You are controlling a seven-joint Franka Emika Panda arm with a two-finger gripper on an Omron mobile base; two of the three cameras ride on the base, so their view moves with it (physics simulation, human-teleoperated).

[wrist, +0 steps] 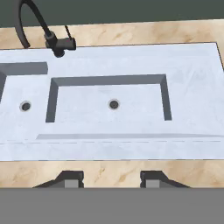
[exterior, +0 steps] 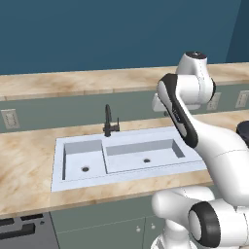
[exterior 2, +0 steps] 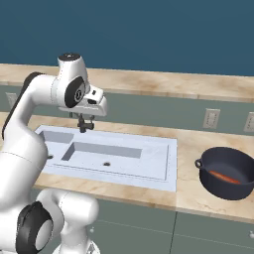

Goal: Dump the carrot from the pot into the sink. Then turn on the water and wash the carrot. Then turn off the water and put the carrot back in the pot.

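Marbled beige countertop holds the pale blue-grey double-basin sink [exterior 2: 149, 163], over which the 2-finger gripper [exterior 2: 85, 126] hangs part-open and empty, since the small orange carrot [exterior 2: 225, 177] lies in the squat dark pot [exterior 2: 225, 192] right of it.

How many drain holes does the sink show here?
2. One drain hole sits in the narrower basin of the sink, the other drain hole in the wider basin. None seem hidden.
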